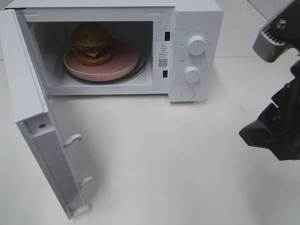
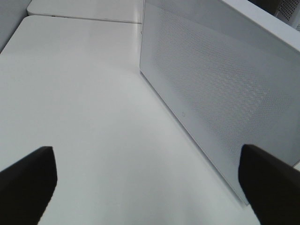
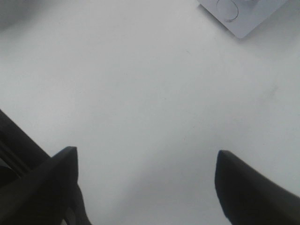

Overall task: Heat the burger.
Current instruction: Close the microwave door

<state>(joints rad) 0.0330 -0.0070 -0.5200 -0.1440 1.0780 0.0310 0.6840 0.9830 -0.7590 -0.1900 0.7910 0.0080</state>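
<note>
Well, the burger (image 1: pixel 92 43) is sitting inside the open microwave (image 1: pixel 206 28).
You are seeing it resting on the pink plate (image 1: pixel 124 63); your left gripper (image 2: pixel 146 151) and right gripper (image 3: pixel 146 153) are both hanging released, grasping nothing.

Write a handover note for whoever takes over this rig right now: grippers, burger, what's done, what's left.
Left gripper: open, empty, high over the table, next to what looks like the open door's outer face.
Right gripper: open, empty, over bare table in front of the microwave.
Burger: upright on the pink plate inside the microwave.
Done: burger loaded.
Left: door stands wide open, so shut it, then probably set the two dials.
</note>
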